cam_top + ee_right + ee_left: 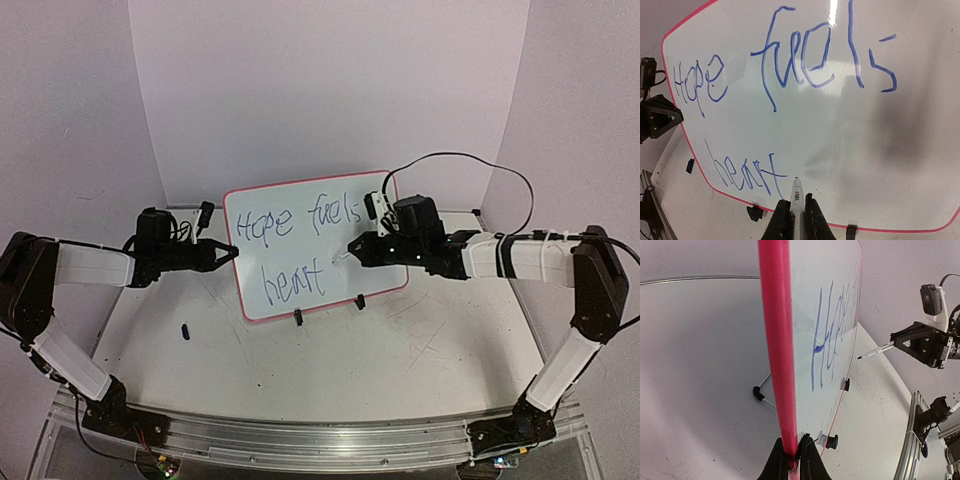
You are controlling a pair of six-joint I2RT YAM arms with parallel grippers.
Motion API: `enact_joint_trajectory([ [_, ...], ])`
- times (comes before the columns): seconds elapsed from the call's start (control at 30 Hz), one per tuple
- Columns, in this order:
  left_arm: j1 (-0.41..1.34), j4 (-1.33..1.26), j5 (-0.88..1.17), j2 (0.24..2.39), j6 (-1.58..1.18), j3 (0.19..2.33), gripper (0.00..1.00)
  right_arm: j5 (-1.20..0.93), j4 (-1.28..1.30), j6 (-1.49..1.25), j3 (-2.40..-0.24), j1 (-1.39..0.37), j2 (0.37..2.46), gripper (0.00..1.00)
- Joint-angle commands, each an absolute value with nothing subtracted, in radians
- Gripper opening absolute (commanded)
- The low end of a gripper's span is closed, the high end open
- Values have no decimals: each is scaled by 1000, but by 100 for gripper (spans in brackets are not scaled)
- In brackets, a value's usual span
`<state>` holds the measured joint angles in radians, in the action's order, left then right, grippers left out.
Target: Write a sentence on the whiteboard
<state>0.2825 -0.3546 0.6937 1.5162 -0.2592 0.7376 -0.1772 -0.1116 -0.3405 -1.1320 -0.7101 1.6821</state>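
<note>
On the bench (400, 350) the whiteboard (300, 250) stands upright, its edge pinched by the left end effector (228, 252); the right end effector (352, 247) clamps a marker (797, 192) beside "heart". Pressing hard could shift the board, smearing the sentence (805, 65).

Left claw (232, 251), right claw (352, 247) apparently clamped.

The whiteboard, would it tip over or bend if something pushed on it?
The whiteboard looks thin and stiff, probably light. It stands on two small clip feet, so a push would likely tip or slide it; perhaps that is why the left gripper pinches its edge. Its glossy face probably feels slippery under the marker.
</note>
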Motion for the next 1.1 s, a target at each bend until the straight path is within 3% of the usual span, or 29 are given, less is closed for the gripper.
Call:
enact_joint_trajectory([
  [0.0,285,-331,548,1538,-193,768,0,-214,-150,-321,-1117,-711,1601,0],
  [1.07,286,-330,551,1542,-195,772,0,-265,-179,-338,-1181,-680,1775,0],
])
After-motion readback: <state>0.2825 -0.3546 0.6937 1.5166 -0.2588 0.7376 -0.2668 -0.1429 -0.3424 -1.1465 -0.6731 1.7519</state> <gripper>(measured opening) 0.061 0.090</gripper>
